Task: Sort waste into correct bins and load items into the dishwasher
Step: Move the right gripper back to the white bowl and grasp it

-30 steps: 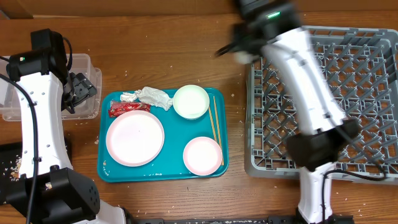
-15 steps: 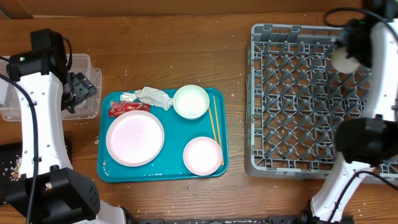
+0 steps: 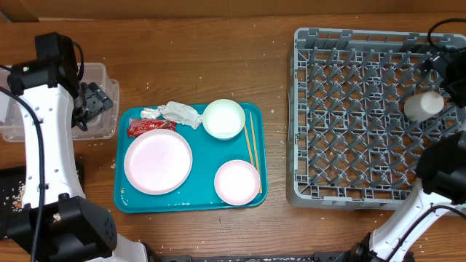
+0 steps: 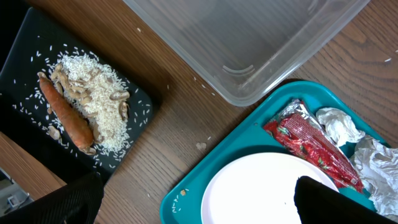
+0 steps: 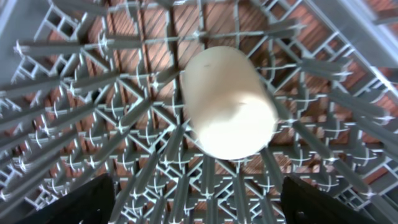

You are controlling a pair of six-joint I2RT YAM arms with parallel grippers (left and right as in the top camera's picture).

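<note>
A small white cup (image 3: 424, 105) lies on its side among the pegs at the right of the grey dish rack (image 3: 349, 109); it also shows in the right wrist view (image 5: 227, 102). My right gripper (image 5: 199, 193) is open just above it, apart from it. My left gripper (image 4: 199, 190) is open and empty, hovering over the teal tray's left edge by the clear tub (image 4: 249, 43). On the teal tray lie a white plate (image 3: 158, 161), two white bowls (image 3: 223, 118) (image 3: 237, 182), chopsticks (image 3: 252, 149), crumpled tissues (image 3: 178, 113) and a red wrapper (image 3: 149, 127).
The black tray (image 4: 25, 56) at the front left holds rice scraps (image 4: 93, 102) and a carrot (image 4: 65, 118). The teal tray (image 3: 131, 196) sits mid-table. The clear tub looks empty. Rice grains are scattered on the wood.
My right arm has swung right and forward over the rack with the cup, and the cup now lies on the pegs, free of the fingers. The left arm has not moved.
</note>
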